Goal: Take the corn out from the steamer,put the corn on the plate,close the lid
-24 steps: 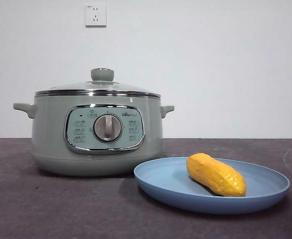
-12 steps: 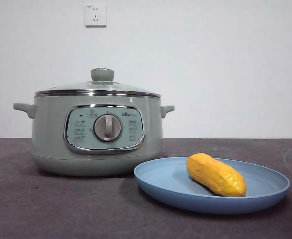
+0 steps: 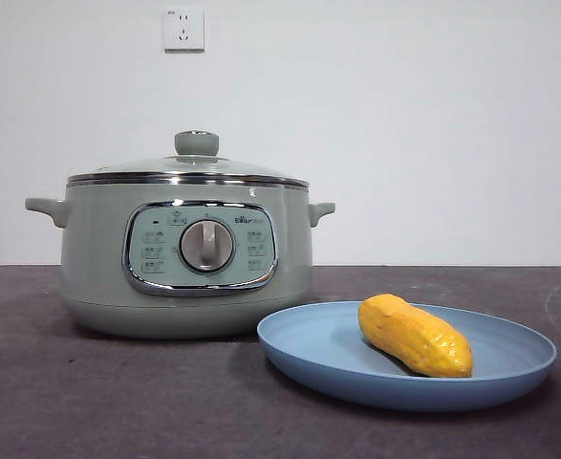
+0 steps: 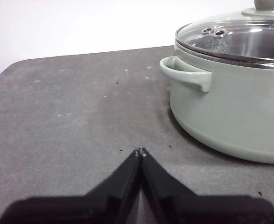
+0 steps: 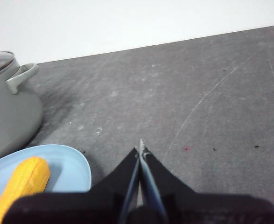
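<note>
- the steamer (image 3: 186, 258) stands on the dark grey tabletop (image 3: 89, 402), toward its left side in the front view, with its control panel and dial (image 3: 206, 246) facing the camera.
- the lid (image 3: 189, 167) sits seated on the steamer's rim, its pale-green knob (image 3: 196, 143) upright on top; from the left wrist view the glass dome and two small vent holes show clearly.
- the plate (image 3: 337, 359) lies on the tabletop just beside the steamer, nearer the front edge and to the right of it.
- the corn (image 3: 415, 335) rests on its side inside the plate, right of the plate's middle, one tapered end angled toward the front edge.
- the left end effector (image 4: 140, 152) hangs low over bare tabletop on the steamer's handle side, apart from the pot; its jaws are clenched tip to tip with nothing between them.
- the right end effector (image 5: 140, 150) hovers over bare tabletop just beside the plate's rim, clear of the corn; its jaws are pressed together and hold nothing.
- neither arm shows in the front view.
- a white wall socket (image 3: 183, 29) sits on the wall above the steamer.
</note>
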